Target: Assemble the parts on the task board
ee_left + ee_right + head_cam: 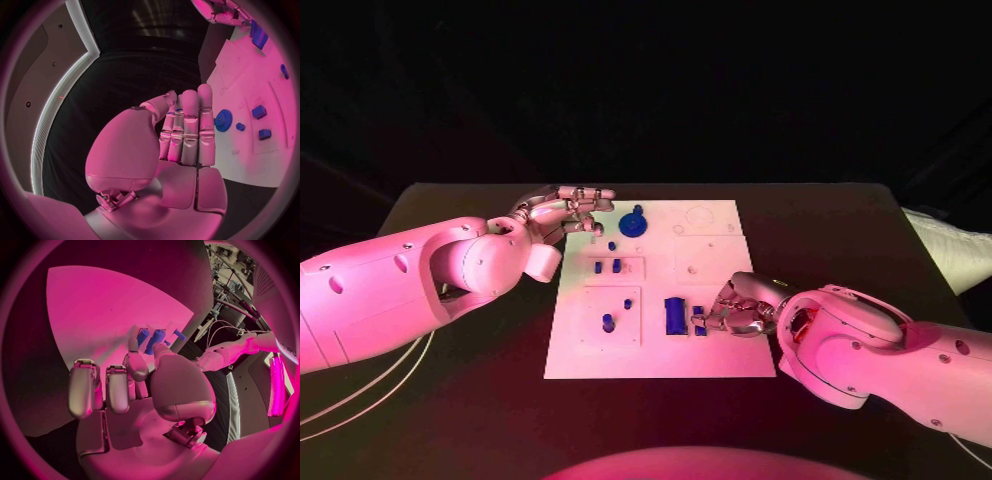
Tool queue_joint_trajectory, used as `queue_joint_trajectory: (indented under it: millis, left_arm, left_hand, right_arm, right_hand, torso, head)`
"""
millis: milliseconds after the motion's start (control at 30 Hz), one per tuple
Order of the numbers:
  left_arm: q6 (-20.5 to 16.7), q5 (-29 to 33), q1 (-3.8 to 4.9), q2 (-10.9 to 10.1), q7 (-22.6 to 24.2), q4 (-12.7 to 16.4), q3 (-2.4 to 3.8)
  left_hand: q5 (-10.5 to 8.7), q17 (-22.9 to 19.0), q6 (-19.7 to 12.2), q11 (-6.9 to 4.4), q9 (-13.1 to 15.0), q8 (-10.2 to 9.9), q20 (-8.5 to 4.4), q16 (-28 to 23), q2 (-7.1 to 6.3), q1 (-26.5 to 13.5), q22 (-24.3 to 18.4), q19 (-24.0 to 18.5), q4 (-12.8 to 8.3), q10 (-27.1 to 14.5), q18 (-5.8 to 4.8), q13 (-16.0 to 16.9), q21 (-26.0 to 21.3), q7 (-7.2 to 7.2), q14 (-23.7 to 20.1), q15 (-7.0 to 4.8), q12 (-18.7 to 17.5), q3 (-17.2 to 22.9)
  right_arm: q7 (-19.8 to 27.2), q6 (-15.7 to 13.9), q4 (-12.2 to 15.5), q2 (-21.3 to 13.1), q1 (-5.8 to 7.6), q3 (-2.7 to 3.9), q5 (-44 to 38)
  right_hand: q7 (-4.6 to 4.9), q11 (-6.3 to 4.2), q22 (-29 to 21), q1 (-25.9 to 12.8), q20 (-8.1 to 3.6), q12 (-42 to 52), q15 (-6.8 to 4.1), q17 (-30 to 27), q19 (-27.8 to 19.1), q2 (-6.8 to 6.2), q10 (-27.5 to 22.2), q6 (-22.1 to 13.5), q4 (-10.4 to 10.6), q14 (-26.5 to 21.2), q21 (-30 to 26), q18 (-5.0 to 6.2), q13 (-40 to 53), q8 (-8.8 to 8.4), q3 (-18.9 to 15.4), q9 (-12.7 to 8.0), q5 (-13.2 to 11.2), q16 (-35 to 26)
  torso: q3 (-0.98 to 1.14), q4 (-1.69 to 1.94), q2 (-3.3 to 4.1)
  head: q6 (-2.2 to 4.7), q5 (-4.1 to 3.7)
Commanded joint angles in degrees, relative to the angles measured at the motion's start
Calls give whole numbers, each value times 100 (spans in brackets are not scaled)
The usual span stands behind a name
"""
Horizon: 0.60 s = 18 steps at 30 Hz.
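The white task board (661,345) lies in the middle of the black table. A blue gear (635,222) sits near its far left corner. My left hand (567,212) hovers just left of the gear (223,120), its fingers (189,127) straight and side by side, holding nothing. Two small blue parts (607,266) sit in a recess, and another (607,322) lies nearer me. A long blue part (675,315) stands at mid board. My right hand (740,308) is beside it, fingers curled, holding nothing. Blue parts (155,338) show past its fingertips (137,365).
Bare white board (711,230) with empty recesses lies at the far right corner. Black table (848,230) surrounds the board on all sides. White cables (372,395) trail off the near left edge under my left arm.
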Motion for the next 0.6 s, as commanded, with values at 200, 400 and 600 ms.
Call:
queue_joint_trajectory:
  millis: [200, 400, 600]
  left_arm:
    - [154, -25, 2, 28, 1, -10, 4]
    - [161, -25, 2, 35, -1, -15, 4]
    - [159, -25, 2, 33, -4, -16, 4]
  left_hand:
    - [24, -12, -54, 3, -10, 8, 11, -41, 62, -11, -10, -35, -16, -65, 111, 8, -24, 9, -56, -7, 22, -37]
    - [24, -12, -54, 3, -10, 8, 11, -41, 62, -11, -10, -35, -16, -65, 111, 8, -24, 9, -56, -7, 22, -37]
    - [24, -12, -54, 3, -10, 8, 11, -41, 62, -11, -10, -35, -16, -65, 111, 8, -24, 9, -56, -7, 22, -37]
  right_arm:
    - [35, 96, 54, 2, -4, -1, -58]
    - [40, 104, 44, -1, -4, -1, -64]
    - [49, 219, -15, -24, -4, -1, -303]
  right_hand:
    - [-7, 8, 18, -40, -11, 59, -46, 563, 46, 49, 50, 50, -4, 426, 23, -54, 26, 29, -50, 19, 45, 56]
    - [-12, 3, 20, 45, -15, 57, -50, 567, 47, 102, 55, 46, -44, 427, 23, -54, 37, 27, -65, 35, 83, 59]
    - [-8, 0, 36, 621, -24, 16, -56, 575, 49, 94, 49, 28, -386, 426, 29, -57, 50, 20, -70, 82, -409, 63]
  torso:
    - [-1, 3, 1]
    - [-5, 4, -3]
    - [-4, 1, 2]
  head:
    - [-4, -3]
    - [-3, -7]
    - [6, -6]
